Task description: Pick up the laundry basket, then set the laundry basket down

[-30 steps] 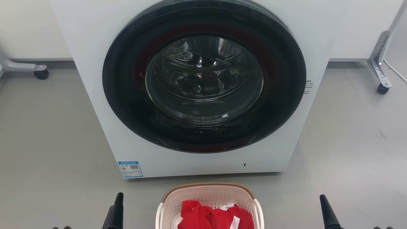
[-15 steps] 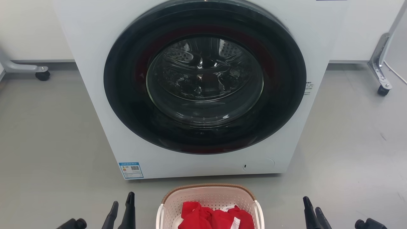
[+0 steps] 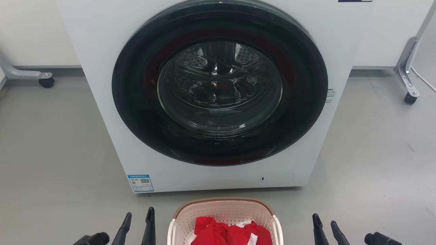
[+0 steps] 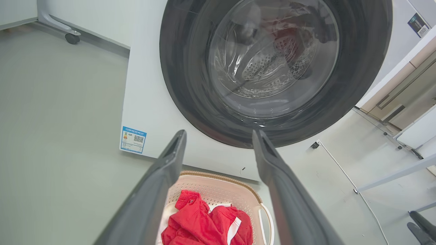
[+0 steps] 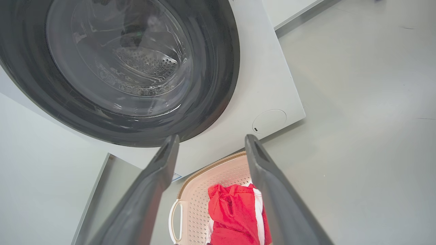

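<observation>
1. The laundry basket (image 3: 223,208) sits on the floor (image 3: 51,153) just in front of the washer (image 3: 218,95), with a red garment (image 3: 231,233) inside. Not yet lifted.
2. The left gripper (image 3: 139,217) and right gripper (image 3: 324,224) flank it. Both are spread apart, holding nothing, clear of the white handles (image 3: 279,228).
3. Risk: one side catches its handle before the other, so the basket tips and the garment spills.
4. Risk: the fingers miss the slim handles and squeeze the perforated wall instead. The plastic would likely flex and slip free.
5. Risk: any forward drift during the lift knocks the rim against the washer front.
</observation>
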